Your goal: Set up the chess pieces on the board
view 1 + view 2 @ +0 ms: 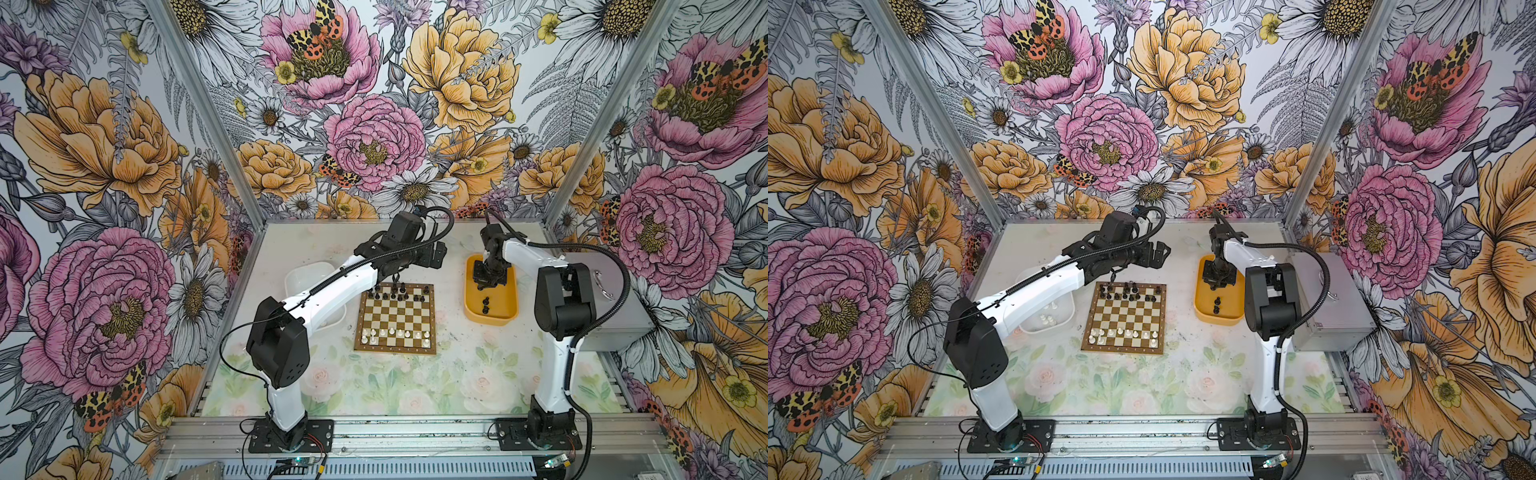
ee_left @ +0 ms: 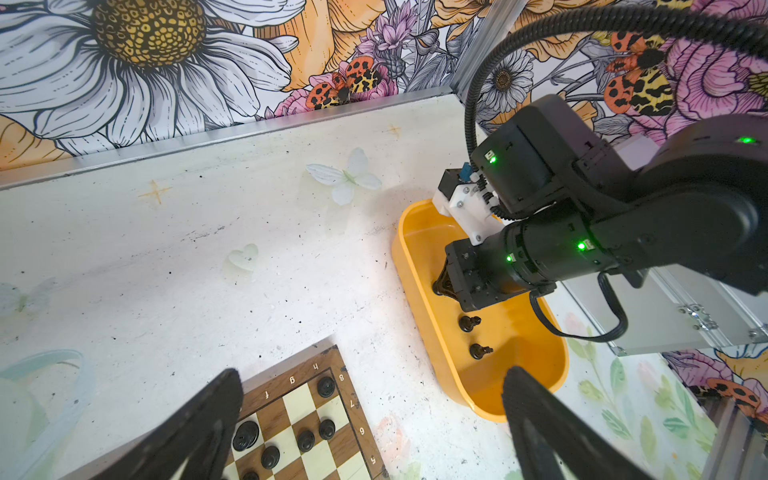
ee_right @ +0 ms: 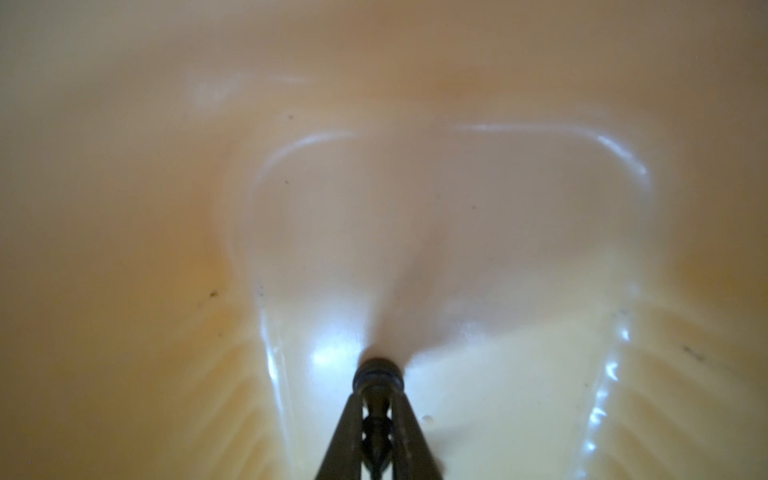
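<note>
Down in the yellow tray (image 3: 540, 187), the right gripper (image 3: 377, 401) pinches a black piece (image 3: 377, 372), its shape blurred and half hidden between the fingers (image 3: 344, 436). The left gripper (image 2: 372, 376) gapes empty, the board (image 2: 300, 399) cut off beneath it.

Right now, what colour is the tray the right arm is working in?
The tray is plain yellow-orange with no pattern; the left wrist view shows it best.

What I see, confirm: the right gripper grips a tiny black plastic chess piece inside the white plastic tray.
Wrong tray: the right gripper grips the tiny black plastic chess piece inside the yellow plastic tray; see the right wrist view.
</note>
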Available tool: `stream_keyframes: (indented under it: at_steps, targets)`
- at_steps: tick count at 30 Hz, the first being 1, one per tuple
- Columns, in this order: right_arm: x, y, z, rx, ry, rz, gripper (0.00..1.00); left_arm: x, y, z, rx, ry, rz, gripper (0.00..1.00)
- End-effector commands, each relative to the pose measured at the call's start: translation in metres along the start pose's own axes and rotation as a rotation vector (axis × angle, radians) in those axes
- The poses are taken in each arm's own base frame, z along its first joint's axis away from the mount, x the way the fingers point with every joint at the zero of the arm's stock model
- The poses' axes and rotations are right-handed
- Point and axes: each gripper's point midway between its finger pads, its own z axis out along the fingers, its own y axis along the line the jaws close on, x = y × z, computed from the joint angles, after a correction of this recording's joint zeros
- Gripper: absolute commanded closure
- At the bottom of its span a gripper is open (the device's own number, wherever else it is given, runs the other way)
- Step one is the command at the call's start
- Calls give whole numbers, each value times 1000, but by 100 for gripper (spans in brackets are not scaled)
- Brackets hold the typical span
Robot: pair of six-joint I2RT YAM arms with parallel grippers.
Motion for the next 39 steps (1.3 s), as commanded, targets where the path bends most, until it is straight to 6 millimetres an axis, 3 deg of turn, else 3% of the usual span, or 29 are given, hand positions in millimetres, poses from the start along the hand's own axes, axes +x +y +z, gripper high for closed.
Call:
stream_keyframes:
  at_steps: [1,39]
  targets:
    - [-12,4,-8,-13,-39,-15,80,-12,4,-16,-13,-42,10,1]
    - [-15,7,-29,0,-94,-31,80,-10,0,-29,-14,-53,19,1]
